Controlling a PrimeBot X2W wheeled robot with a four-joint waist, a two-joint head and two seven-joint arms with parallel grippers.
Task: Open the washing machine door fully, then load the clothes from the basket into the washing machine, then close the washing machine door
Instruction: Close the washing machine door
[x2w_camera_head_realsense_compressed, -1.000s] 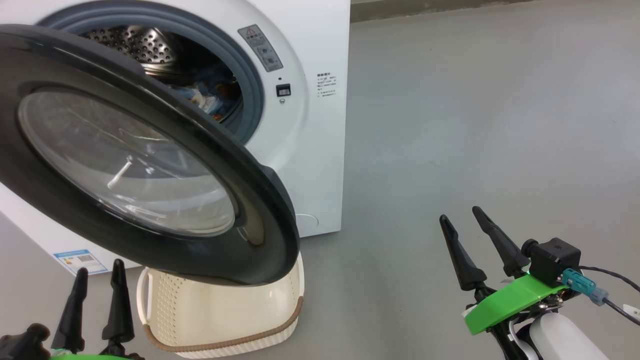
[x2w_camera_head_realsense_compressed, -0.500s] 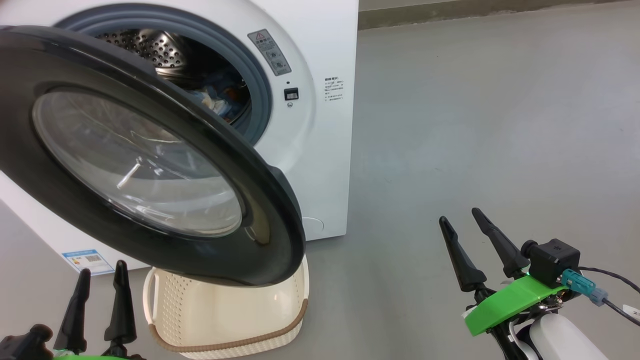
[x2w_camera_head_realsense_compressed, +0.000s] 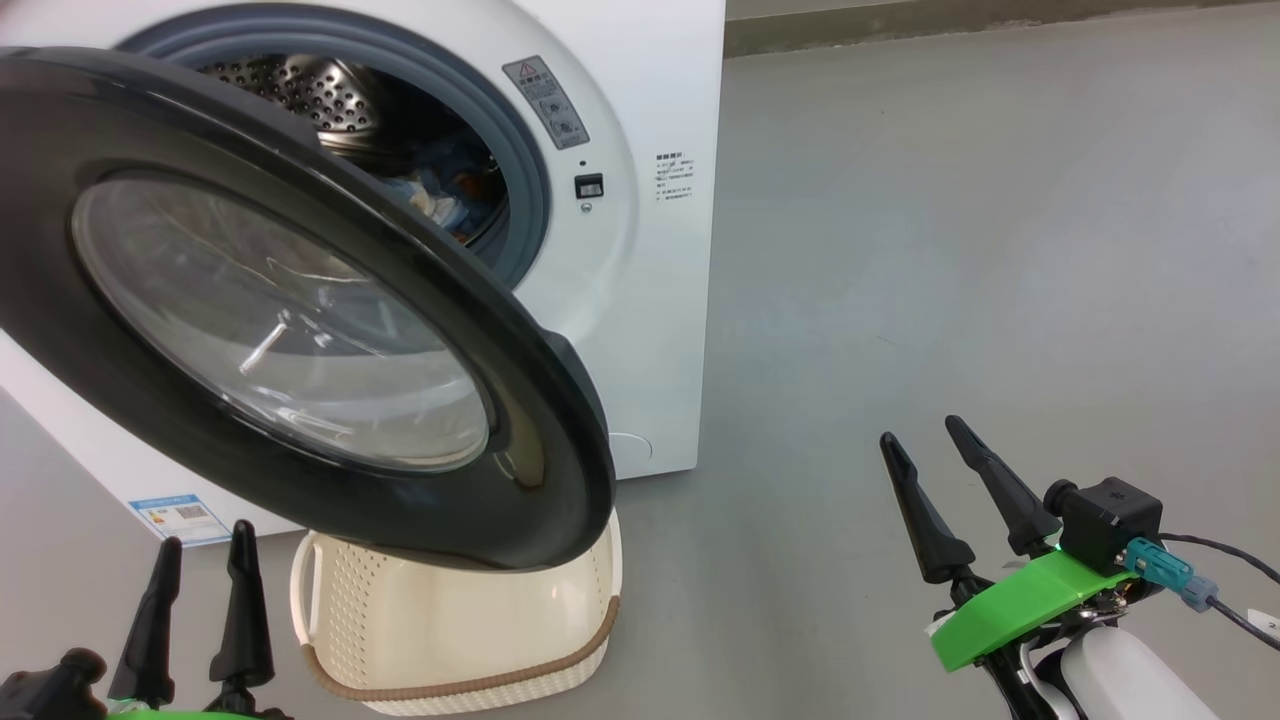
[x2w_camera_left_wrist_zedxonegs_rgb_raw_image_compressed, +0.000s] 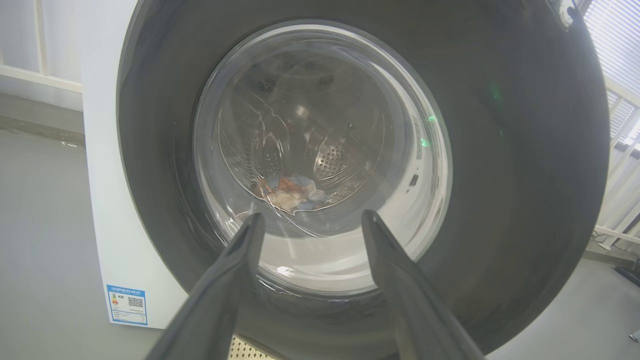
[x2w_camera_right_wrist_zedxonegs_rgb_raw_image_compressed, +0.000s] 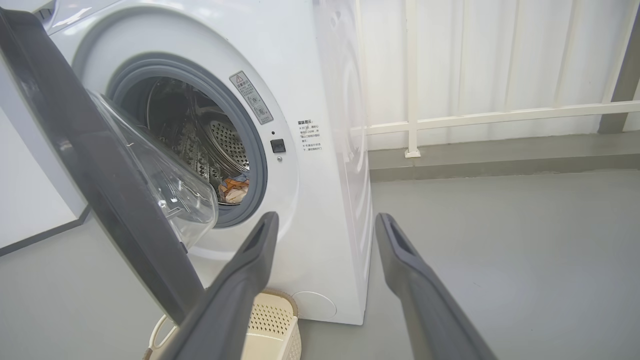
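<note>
The white washing machine (x2w_camera_head_realsense_compressed: 640, 330) (x2w_camera_right_wrist_zedxonegs_rgb_raw_image_compressed: 325, 165) stands at the upper left with its door (x2w_camera_head_realsense_compressed: 290, 310) (x2w_camera_left_wrist_zedxonegs_rgb_raw_image_compressed: 525, 150) (x2w_camera_right_wrist_zedxonegs_rgb_raw_image_compressed: 100, 180) swung out, black rim and clear glass bowl facing me. Blue and orange clothes (x2w_camera_head_realsense_compressed: 440, 195) (x2w_camera_right_wrist_zedxonegs_rgb_raw_image_compressed: 234, 187) (x2w_camera_left_wrist_zedxonegs_rgb_raw_image_compressed: 287, 190) lie inside the steel drum. On the floor under the door sits the cream basket (x2w_camera_head_realsense_compressed: 450, 630) (x2w_camera_right_wrist_zedxonegs_rgb_raw_image_compressed: 272, 325); what I see of its inside holds nothing. At the lower left my left gripper (x2w_camera_head_realsense_compressed: 200, 545) (x2w_camera_left_wrist_zedxonegs_rgb_raw_image_compressed: 310, 220) is open in front of the door, holding nothing. My right gripper (x2w_camera_head_realsense_compressed: 925, 435) (x2w_camera_right_wrist_zedxonegs_rgb_raw_image_compressed: 325, 220) is open over bare floor to the machine's right.
Grey floor (x2w_camera_head_realsense_compressed: 950, 250) stretches to the right of the machine. A white railing (x2w_camera_right_wrist_zedxonegs_rgb_raw_image_compressed: 475, 117) and a low kerb run along the back wall. A blue label (x2w_camera_head_realsense_compressed: 180, 515) sits on the machine's lower left front.
The whole head view has shifted slightly, so the machine and basket sit a little more to the right. Both grippers stay open and still.
</note>
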